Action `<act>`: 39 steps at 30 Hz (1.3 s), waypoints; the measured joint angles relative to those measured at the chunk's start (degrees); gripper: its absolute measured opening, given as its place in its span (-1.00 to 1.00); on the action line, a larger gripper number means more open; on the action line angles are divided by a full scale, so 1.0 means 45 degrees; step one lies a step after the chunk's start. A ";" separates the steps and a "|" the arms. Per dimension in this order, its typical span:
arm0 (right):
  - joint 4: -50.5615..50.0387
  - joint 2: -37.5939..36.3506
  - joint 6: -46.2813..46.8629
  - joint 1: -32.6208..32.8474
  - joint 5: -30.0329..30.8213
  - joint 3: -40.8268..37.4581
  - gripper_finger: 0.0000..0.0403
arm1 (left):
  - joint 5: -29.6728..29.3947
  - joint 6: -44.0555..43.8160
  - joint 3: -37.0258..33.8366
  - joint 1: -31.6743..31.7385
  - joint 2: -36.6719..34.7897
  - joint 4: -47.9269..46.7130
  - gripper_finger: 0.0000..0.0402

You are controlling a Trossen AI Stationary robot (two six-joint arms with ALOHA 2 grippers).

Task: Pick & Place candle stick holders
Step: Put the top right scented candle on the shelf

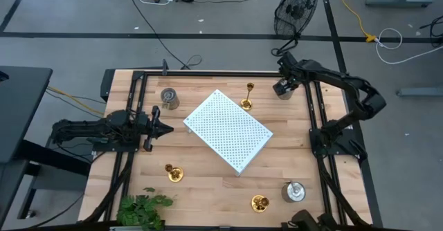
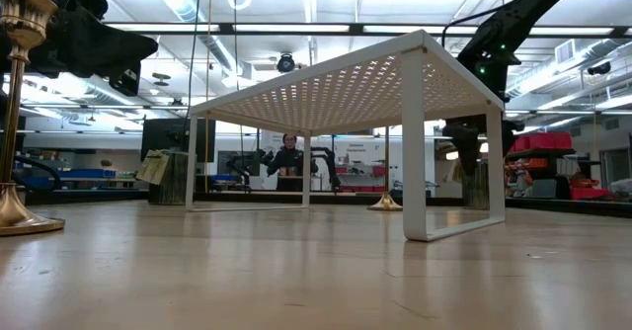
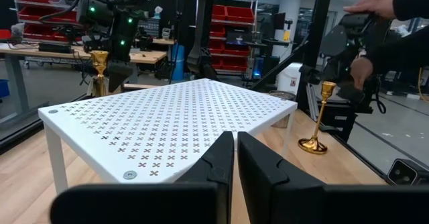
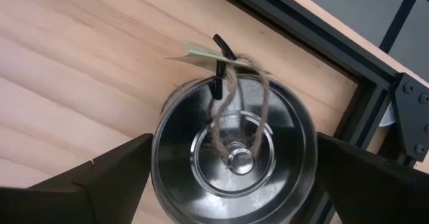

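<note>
Silver-grey cylindrical holder [image 4: 234, 157] stands at the far right of the wooden surface [image 1: 208, 182], directly under the right claw [image 4: 234, 167], whose fingers are spread wide either side of it, not gripping. The left claw [image 1: 166, 128], pressed together and empty, waits at the left, just beside the white perforated board [image 1: 228, 129].

We see two dark, jointed arms, matte black throughout. The left gripper [image 3: 234, 158] has thick, wedge-shaped black fingers. The right gripper [image 4: 234, 163] has broad, flat ones.
</note>
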 joint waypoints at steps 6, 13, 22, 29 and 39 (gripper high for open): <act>0.0044 0.0108 -0.0034 0.0000 0.0010 0.0015 0.98 | 0.0003 0.0000 -0.0003 0.0000 0.0000 0.0000 -0.87; 0.0034 0.0112 -0.0024 0.0000 -0.0002 0.0015 0.98 | 0.0003 0.0000 -0.0003 0.0000 0.0000 0.0000 -0.87; 0.0023 0.0122 -0.0010 0.0000 -0.0039 0.0015 0.98 | 0.0003 0.0000 -0.0003 0.0000 -0.0005 -0.0005 -0.87; 0.0010 0.0132 0.0000 -0.0005 -0.0053 0.0015 0.98 | 0.0003 -0.0005 0.0001 0.0000 -0.0005 0.0000 -0.87; 0.0005 0.0132 0.0010 -0.0005 -0.0046 0.0010 0.87 | 0.0003 -0.0005 0.0001 -0.0001 0.0000 0.0000 -0.87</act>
